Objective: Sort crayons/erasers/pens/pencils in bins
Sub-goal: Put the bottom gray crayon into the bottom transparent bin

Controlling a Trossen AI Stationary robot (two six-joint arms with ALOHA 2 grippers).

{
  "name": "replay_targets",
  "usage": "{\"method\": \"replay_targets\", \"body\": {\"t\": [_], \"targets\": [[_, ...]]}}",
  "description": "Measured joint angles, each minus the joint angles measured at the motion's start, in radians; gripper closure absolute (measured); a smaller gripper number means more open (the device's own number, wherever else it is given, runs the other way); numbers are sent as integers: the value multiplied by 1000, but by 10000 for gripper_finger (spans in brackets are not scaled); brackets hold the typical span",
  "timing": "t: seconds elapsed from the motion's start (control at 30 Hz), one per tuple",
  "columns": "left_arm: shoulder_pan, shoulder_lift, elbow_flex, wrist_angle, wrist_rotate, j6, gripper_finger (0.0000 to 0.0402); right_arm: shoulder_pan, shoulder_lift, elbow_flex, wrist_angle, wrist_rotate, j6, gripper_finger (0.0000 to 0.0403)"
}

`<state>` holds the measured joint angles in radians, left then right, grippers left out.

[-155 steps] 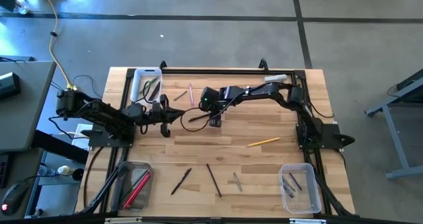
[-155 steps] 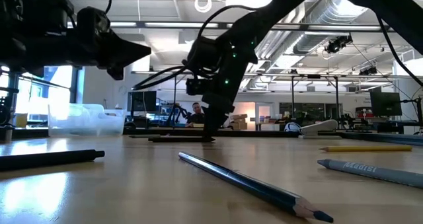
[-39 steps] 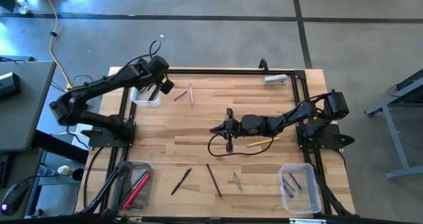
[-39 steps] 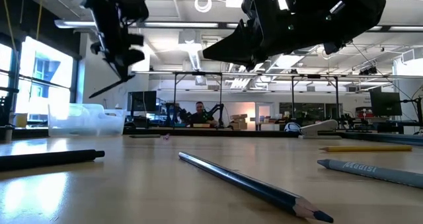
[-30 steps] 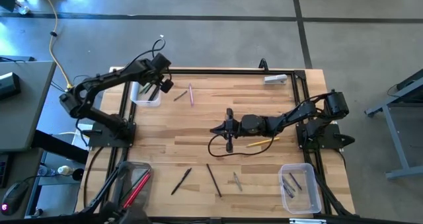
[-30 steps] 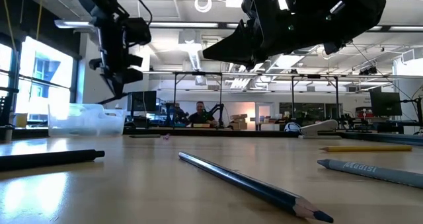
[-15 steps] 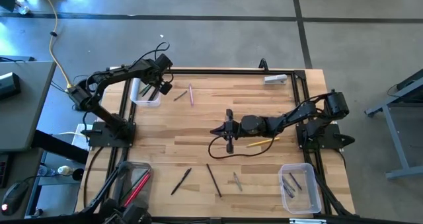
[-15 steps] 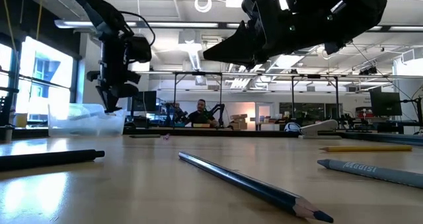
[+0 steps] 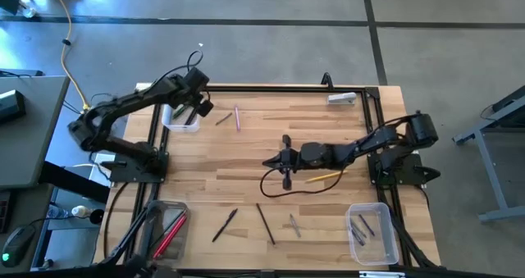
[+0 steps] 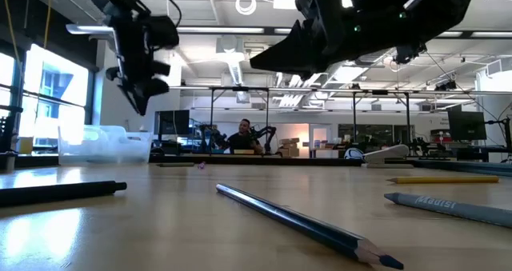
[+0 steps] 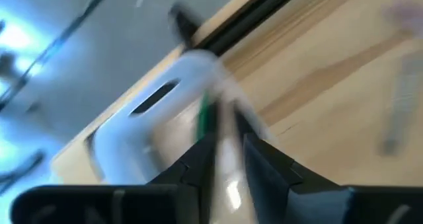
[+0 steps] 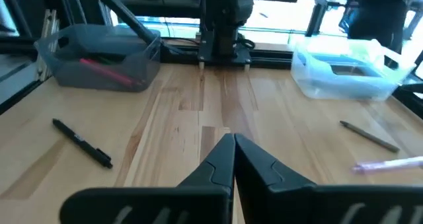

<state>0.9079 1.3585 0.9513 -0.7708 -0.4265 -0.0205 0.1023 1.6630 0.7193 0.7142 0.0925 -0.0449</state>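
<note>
High view: left gripper (image 9: 202, 107) is hanging over the white-rimmed bin (image 9: 182, 122), far left; pencils (image 9: 264, 223) are lying along the near surface.
Left wrist view: jaws spread slightly, holding nothing visible.
Right wrist view: right gripper (image 12: 232, 143) is hovering over mid-surface, jaws pressed together.
Handling: sticks look light, stiff, prone to rolling; pinch mid-length.

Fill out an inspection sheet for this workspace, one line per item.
Surface: pale wooden plank table in a black frame.
Job's things: white-rimmed clear bin at the far left corner; grey-tinted bin with red sticks near left; clear bin near right; yellow pencil, pink stick, dark pens loose.
Clutter: a stapler at the far right.
Grippers: left gripper over the white-rimmed bin, open; right gripper mid-table, shut, empty.
Cables: yellow cable on the floor.
Surroundings: grey floor; a person behind the table.
</note>
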Motion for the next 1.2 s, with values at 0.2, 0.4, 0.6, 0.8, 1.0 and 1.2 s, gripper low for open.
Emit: {"method": "replay_targets", "body": {"t": [0.2,0.4,0.6,0.8,1.0,1.2], "targets": [[-166,-226,-175,284,165,-27,370,45,-133,0,-266,112,96,403],[-383,-427,-428,770,384,-69,398,158,-199,24,-573,244,402,403],[-557,-483,-695,1366,492,-116,401,288,-169,153,-928,344,778,403],[-654,-462,-852,1717,501,-105,401,384,-46,306,-1172,313,1108,403],[-700,-463,-873,1776,513,-65,401,427,101,480,-1365,193,1328,402],[-714,-462,-873,1793,512,-52,401,458,222,581,-1410,57,1521,362]]}}
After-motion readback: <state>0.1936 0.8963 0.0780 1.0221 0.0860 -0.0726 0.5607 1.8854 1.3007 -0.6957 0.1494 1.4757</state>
